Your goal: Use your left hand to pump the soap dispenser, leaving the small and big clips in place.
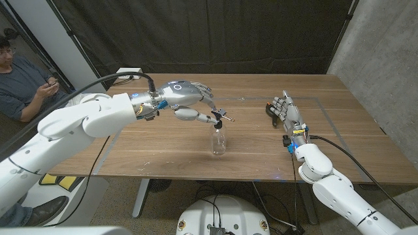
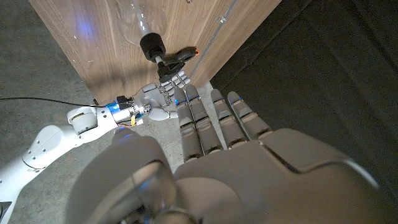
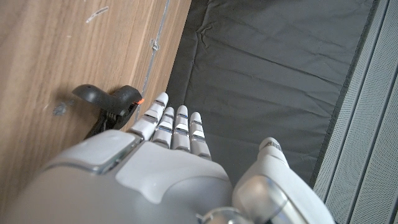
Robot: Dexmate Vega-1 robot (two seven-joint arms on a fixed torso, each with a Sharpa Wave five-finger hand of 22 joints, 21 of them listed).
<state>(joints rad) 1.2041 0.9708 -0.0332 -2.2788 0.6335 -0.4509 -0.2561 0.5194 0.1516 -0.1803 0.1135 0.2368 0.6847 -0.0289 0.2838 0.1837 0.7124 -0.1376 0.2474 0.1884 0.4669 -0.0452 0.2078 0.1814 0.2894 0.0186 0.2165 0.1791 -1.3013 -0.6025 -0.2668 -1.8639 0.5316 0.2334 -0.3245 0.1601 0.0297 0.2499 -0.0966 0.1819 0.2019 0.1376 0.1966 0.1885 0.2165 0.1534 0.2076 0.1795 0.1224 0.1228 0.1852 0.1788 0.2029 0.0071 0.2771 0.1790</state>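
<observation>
The soap dispenser [image 1: 218,141] is a clear bottle with a black pump head [image 1: 215,119], standing mid-table. My left hand [image 1: 188,96] hovers just to its left at pump height, fingers spread and holding nothing, with the thumb tip close to the pump head. In the left wrist view the pump head [image 2: 152,45] lies just beyond my fingertips [image 2: 194,102]. A dark piece with an orange tip [image 1: 225,116] shows farther off behind the pump; it is the big clip. The big black clip [image 1: 270,109] lies beside my right hand [image 1: 286,112], which stands with fingers up and apart; the big clip [image 3: 109,102] shows again there.
A person [image 1: 19,81] sits beyond the table's far left corner, looking at a phone. A dark curtain hangs behind the table [image 1: 163,156]. The right arm [image 2: 50,143] shows in the left wrist view past the bottle.
</observation>
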